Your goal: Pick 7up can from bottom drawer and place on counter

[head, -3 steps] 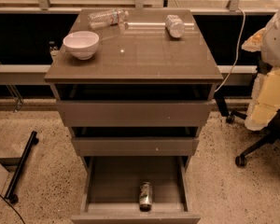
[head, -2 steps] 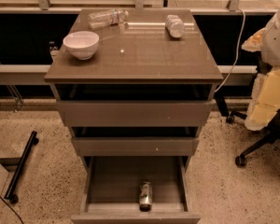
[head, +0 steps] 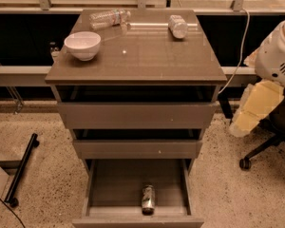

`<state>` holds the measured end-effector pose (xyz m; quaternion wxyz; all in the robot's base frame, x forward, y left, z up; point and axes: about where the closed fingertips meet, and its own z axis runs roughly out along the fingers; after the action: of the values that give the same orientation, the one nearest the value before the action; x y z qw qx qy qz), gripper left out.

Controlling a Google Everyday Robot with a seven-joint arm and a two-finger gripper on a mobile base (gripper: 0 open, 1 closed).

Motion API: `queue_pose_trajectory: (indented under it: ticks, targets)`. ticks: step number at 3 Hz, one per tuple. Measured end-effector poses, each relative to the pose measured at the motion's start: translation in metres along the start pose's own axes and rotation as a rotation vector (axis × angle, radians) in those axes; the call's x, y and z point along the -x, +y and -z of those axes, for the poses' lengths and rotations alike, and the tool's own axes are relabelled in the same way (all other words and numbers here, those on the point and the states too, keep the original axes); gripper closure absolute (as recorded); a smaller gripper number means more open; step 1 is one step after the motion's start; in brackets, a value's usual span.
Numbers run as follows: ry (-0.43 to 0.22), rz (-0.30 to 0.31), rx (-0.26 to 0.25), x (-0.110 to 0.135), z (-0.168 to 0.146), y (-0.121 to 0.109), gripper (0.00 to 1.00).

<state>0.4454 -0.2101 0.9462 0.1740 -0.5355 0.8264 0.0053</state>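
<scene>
- 7up can (head: 147, 199) lies at 6 o'clock in open bottom drawer (head: 118, 184).
- At 3 o'clock, gripper (head: 254, 109) hangs beside counter (head: 152, 56); it is open.

Bottom drawer (head: 113, 184) pulled out, open from above; can (head: 147, 198) lies by its front wall, floor free either side. Mid drawer (head: 137, 148) overhangs its rear. Counter (head: 147, 63): bowl (head: 82, 45) L, L bottle (head: 109, 18) and R bottle (head: 178, 26) at rear; centre and front free. Arm (head: 275, 56) at R edge; gripper in frame.
</scene>
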Motion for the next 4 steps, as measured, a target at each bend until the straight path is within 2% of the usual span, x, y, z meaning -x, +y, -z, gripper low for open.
queue_pose_trajectory:
  ticks: [1,2,3,4]
  targets:
    - [0.018,-0.138,0.015,-0.003,-0.029,0.001,0.00]
    - [0.030,-0.263,0.052,-0.006,-0.069,0.005,0.00]
    - [0.080,-0.317,0.102,-0.017,-0.121,0.008,0.00]
    - [0.091,-0.329,0.113,-0.019,-0.131,0.009,0.00]
